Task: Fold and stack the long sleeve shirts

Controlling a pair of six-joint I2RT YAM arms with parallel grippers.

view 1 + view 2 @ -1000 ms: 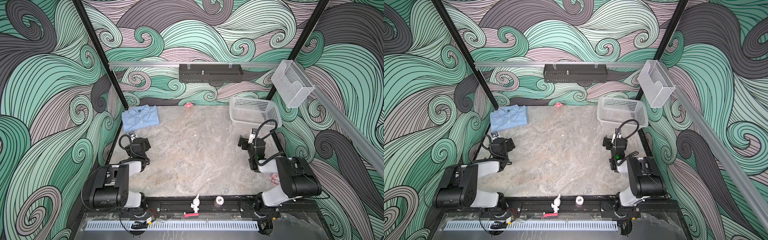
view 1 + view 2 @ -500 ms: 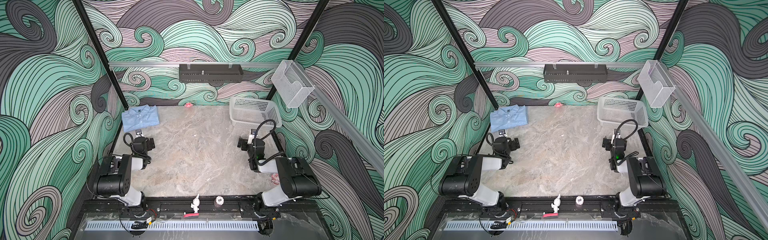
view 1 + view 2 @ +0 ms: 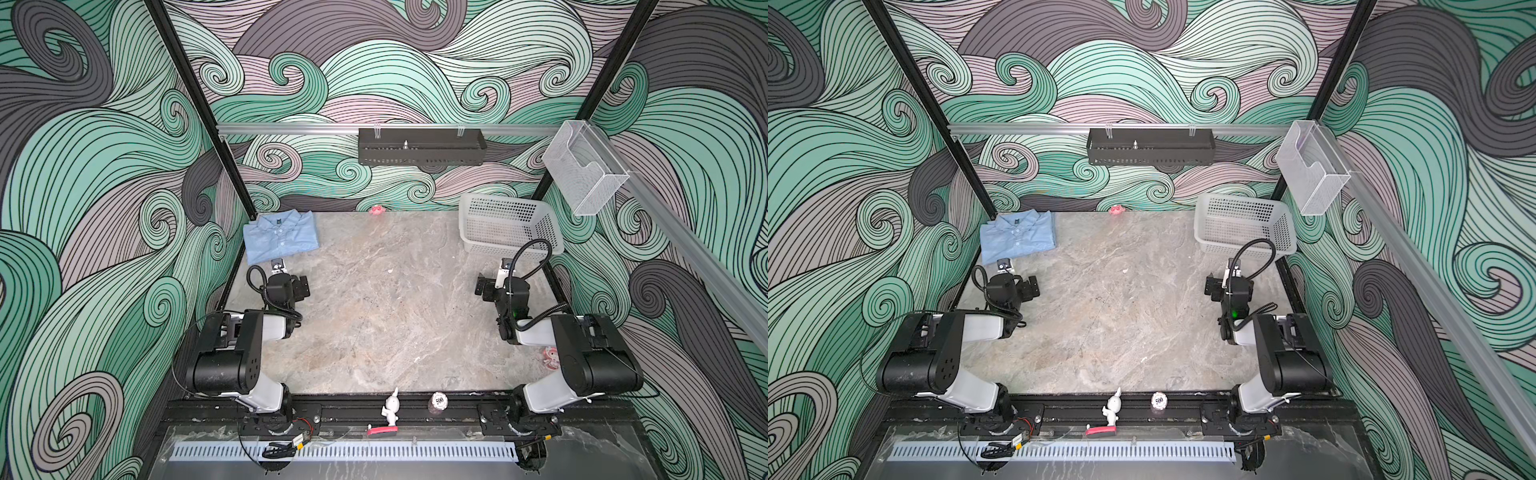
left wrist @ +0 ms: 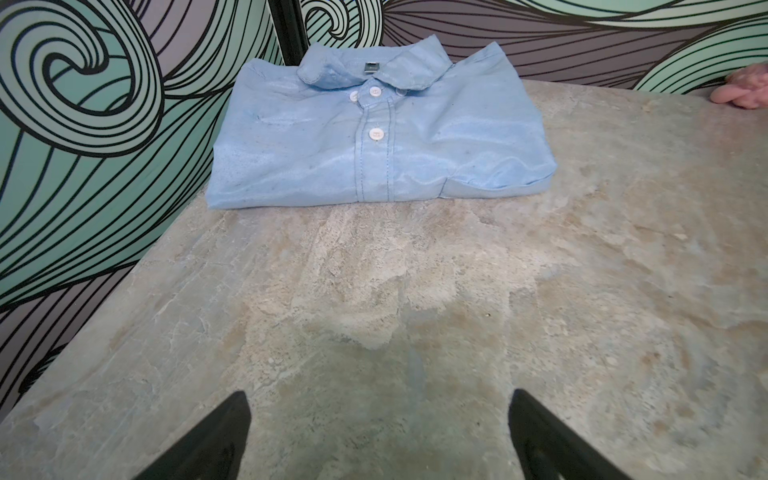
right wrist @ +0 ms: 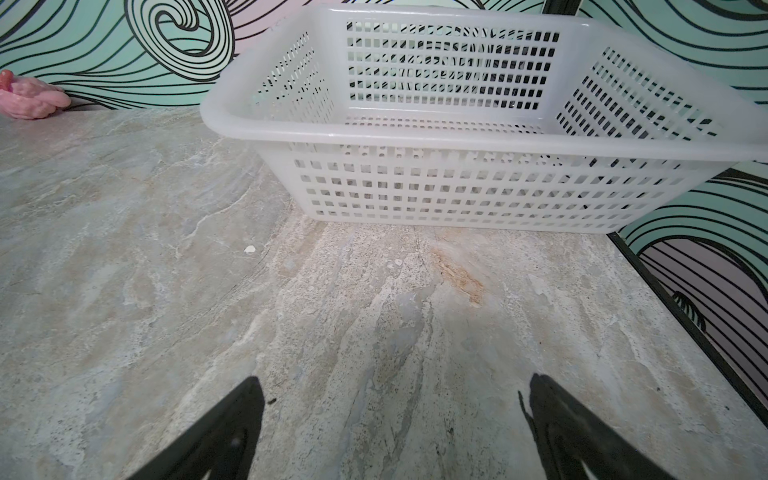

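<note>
Far left, back corner of the table [image 3: 374, 316]: 1 light blue shirt [image 3: 281, 236], folded into a rectangle. Collar toward the back wall, button placket up, lying flat, touching neither gripper.

Left gripper [image 4: 379, 398] is just in front of the shirt and aimed at it, low over the table. Fingers spread wide, nothing between them.

Middle of the back edge: small pink lump [image 3: 377, 210] against the wall. Above it, a black tray [image 3: 422, 146] hangs on the rail. 1 small silver stud shows inside; the rest is too dark to tell.

Front rail, middle: white figurine [image 3: 390, 409], with a small cylinder [image 3: 439, 401] marked 500 beside it.

Right back: white basket [image 3: 509, 232], perforated, upright on the table. The right wrist view shows only its own bare perforated walls and a strip of floor inside.

Right gripper [image 5: 395, 378] is in front of the basket, facing it and apart from it. Fingers spread wide, holding nothing.

Far right: clear holder [image 3: 584, 166] mounted on the side rail. It is see-through, and the wallpaper shows through its walls.

Vs 1 second ago:
- The left arm has changed pose. Its black upper link now tilts more upright, and the wrist sits a touch nearer the shirt and the table's middle.
- Shirt, pink lump, basket, figurine and cylinder are in the same spots.
- The right arm has the same pose.
</note>
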